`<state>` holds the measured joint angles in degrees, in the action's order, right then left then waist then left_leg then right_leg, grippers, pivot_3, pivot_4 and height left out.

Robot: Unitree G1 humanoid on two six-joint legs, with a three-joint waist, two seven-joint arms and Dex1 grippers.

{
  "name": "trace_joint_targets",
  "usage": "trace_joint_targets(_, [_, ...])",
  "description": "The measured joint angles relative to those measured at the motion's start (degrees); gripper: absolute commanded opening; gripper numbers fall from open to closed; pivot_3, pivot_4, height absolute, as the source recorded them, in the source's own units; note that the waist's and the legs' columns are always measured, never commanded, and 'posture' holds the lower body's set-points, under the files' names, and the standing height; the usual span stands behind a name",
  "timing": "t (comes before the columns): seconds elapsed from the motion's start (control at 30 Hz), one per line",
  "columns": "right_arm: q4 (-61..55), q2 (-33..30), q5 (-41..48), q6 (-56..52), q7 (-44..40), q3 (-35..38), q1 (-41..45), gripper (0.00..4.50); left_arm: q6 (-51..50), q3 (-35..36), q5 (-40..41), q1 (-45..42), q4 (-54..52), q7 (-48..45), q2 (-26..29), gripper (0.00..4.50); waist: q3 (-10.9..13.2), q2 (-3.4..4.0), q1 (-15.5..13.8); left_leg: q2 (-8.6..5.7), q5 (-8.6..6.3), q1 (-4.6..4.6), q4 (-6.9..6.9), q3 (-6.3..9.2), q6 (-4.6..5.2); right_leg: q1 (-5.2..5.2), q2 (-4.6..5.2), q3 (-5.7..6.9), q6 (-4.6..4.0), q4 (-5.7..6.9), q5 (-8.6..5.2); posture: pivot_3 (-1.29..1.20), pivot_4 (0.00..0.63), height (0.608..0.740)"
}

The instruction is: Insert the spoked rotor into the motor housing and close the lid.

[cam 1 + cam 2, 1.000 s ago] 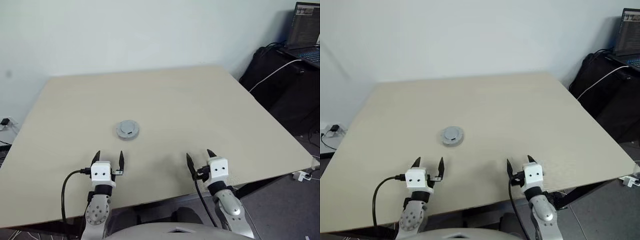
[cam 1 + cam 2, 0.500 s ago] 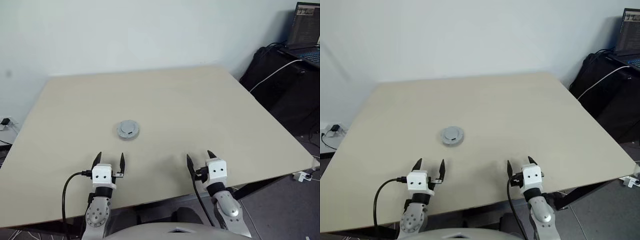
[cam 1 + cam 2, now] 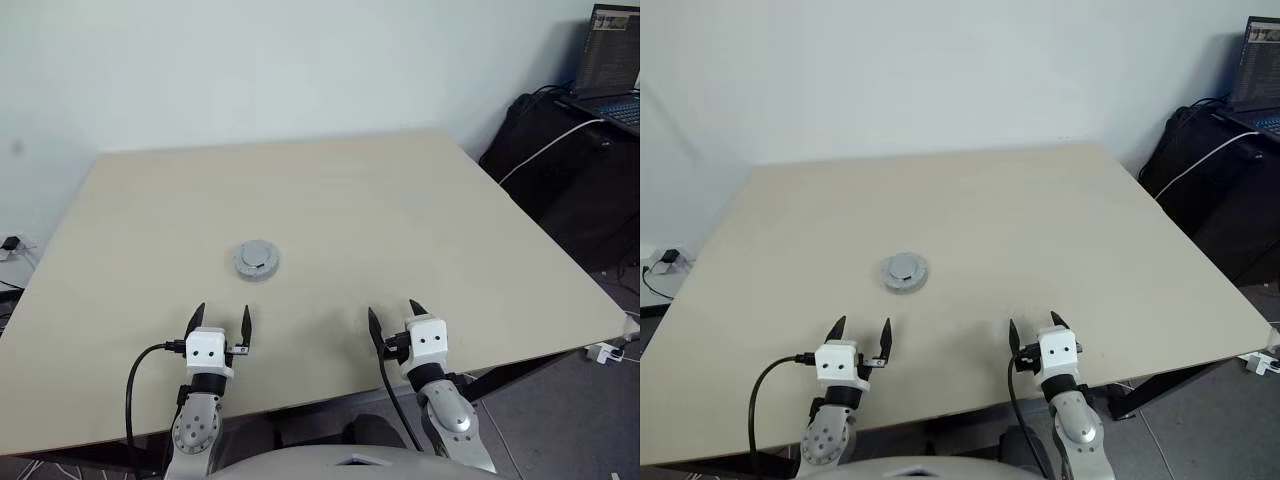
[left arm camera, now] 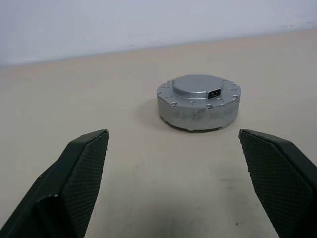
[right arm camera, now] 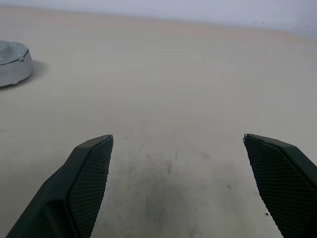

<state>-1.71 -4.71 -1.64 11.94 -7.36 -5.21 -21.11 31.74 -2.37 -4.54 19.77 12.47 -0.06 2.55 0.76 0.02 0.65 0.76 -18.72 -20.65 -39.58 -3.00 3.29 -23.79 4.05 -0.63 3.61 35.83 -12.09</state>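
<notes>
A closed silver motor (image 3: 256,259) sits alone on the beige desk (image 3: 400,210), left of the desk's middle. It is a low round grey-silver casing; its lid (image 4: 198,85), a raised flat disc with a small dark rectangular port near its edge, is seated on top of the housing (image 4: 195,113). The scalloped rim carries small notches around it. The rotor cannot be seen with the lid on.

Both arms reach forward over the desk's near edge, side by side and well apart from each other. The left pincer (image 3: 219,321) hovers on the near side of the motor and a little to its left, pointing about level and straight toward it. Its two black fingers (image 4: 81,168) are spread wide and grasp nothing; in the left wrist view the motor stands between them but farther off, untouched.

The right pincer (image 3: 392,319) hovers near the motor's right, closer to the desk's near edge, aimed forward with a slight downward tilt. Its fingers (image 5: 89,171) are likewise spread wide and empty, with bare desk between them. In the right wrist view the motor (image 5: 14,63) shows off to the side, apart from this pincer.

A black cable (image 3: 135,385) loops from the left wrist. Far right of the motor, beyond the desk, a laptop (image 3: 610,60) stands on dark furniture.
</notes>
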Motion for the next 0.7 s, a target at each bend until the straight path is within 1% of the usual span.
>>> trace_joint_targets(0.7, [-3.6,0.6,-0.3,-2.6,0.3,-0.5,-0.6,4.5,-0.3,-0.5,-0.1,-0.5,-0.1,-0.1,-0.1,4.45,0.0,-0.01,0.0,-0.01,0.01,0.01,0.0,0.0,0.01,0.02,-0.02,0.01,0.0,0.0,0.0,0.0,0.0,0.74])
